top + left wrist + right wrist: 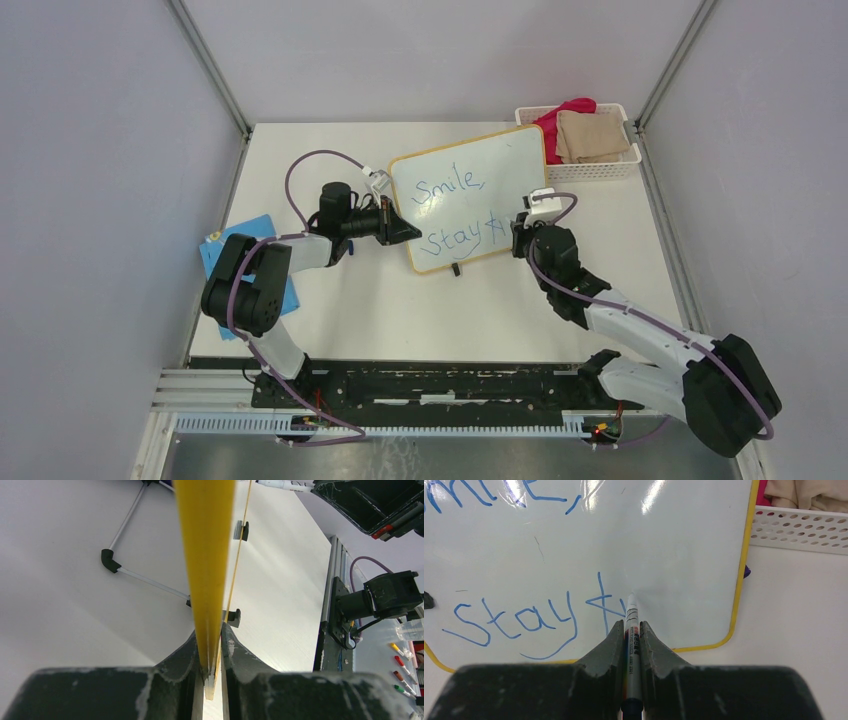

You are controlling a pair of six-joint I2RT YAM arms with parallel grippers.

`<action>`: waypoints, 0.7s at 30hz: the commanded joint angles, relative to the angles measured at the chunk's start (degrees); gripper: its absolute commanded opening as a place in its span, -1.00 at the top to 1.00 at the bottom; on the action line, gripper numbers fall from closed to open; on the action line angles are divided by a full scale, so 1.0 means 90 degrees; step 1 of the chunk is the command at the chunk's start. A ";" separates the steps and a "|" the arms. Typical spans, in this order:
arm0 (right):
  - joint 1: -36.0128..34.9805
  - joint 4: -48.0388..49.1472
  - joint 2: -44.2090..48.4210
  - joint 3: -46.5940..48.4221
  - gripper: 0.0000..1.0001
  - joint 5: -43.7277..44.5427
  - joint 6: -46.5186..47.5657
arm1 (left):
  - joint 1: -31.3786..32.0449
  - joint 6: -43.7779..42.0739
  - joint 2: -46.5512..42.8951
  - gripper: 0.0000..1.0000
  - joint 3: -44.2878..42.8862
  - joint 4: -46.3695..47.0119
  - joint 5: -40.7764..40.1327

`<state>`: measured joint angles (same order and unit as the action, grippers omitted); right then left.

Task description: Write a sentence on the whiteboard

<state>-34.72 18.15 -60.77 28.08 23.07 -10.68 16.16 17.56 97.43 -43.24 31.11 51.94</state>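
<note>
The whiteboard (pixel 510 165) with its yellow frame stands tilted at mid table. My left gripper (pixel 405 232) is shut on its left edge; in the left wrist view the yellow frame (pixel 207 555) runs up from between the closed fingers of this gripper (pixel 212 630). The sentence (pixel 447 187) is in blue: "Smile," above, "Stay" (pixel 514 620) below, then a partly drawn letter. My right gripper (pixel 632 627) is shut on a grey marker (pixel 632 640), whose tip touches the board just right of that letter.
A white basket (pixel 600 165) with pink and beige cloths sits at the back right, close behind the board. A blue card (pixel 255 228) lies under the left arm. The board's folding stand (pixel 145 577) shows behind it. Spare markers (pixel 400 665) lie beyond the rail.
</note>
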 commanded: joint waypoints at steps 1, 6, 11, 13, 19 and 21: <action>0.0051 0.0205 -0.0148 0.0318 1.00 0.0112 0.0041 | 0.0069 -0.0408 -0.0014 0.96 -0.0040 -0.0581 -0.0478; 0.0080 0.0200 -0.0191 0.0208 1.00 0.0121 0.0035 | 0.0069 -0.0408 0.0000 0.96 -0.0039 -0.0576 -0.0471; 0.0079 0.0212 -0.0236 0.0061 1.00 0.0127 0.0010 | 0.0069 -0.0403 -0.0005 0.96 -0.0039 -0.0576 -0.0464; 0.0085 0.0205 -0.0229 0.0009 1.00 0.0113 0.0004 | 0.0069 -0.0405 -0.0010 0.96 -0.0039 -0.0576 -0.0469; 0.0074 0.0188 -0.0100 -0.0254 1.00 0.0103 -0.0034 | 0.0069 -0.0402 -0.0005 0.96 -0.0039 -0.0577 -0.0465; 0.0084 0.0181 -0.0065 -0.0355 1.00 0.0096 -0.0057 | 0.0069 -0.0408 -0.0013 0.96 -0.0039 -0.0576 -0.0469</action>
<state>-34.33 18.35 -62.52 26.41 23.11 -10.70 16.21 17.54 97.41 -43.24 31.05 51.92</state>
